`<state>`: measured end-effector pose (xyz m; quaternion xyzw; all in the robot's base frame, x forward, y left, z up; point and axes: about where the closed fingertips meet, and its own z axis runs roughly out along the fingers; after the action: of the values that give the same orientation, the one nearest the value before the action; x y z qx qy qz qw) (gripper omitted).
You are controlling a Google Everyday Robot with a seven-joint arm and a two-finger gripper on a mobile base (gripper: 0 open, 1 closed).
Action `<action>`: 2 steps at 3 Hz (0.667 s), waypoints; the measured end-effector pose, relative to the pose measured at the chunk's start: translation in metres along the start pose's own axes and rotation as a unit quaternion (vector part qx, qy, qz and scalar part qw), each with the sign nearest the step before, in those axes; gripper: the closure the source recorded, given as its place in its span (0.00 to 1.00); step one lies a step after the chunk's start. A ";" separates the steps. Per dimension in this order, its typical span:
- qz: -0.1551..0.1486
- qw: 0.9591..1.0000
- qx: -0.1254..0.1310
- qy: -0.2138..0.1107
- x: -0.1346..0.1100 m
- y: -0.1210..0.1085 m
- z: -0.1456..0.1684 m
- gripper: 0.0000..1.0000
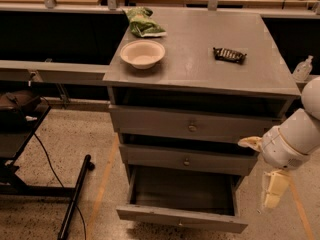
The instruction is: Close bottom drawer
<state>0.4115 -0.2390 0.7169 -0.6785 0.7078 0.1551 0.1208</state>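
Speckled floor point(70, 134) under grey table point(200, 54): bottom drawer point(182, 218) stands open, gripper point(272, 191) hangs below the table's front-right corner, jaws open.

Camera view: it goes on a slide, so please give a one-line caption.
The gripper hangs off the grey cabinet's right side, next to the pulled-out bottom drawer, not touching it.

There were three drawers: top drawer point(192, 126), middle drawer point(186, 160), bottom drawer point(180, 219). There was one bowl point(142, 53), one green bag point(142, 24), one wrapped bar point(229, 54), and one gripper point(272, 191), hanging right of the bottom drawer.
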 end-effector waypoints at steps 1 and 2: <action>-0.001 0.999 -0.031 -0.027 0.004 -0.005 0.045 0.00; -0.030 0.993 -0.070 -0.085 0.002 -0.006 0.136 0.00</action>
<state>0.4122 -0.1893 0.5907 -0.6905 0.6619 0.2576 0.1369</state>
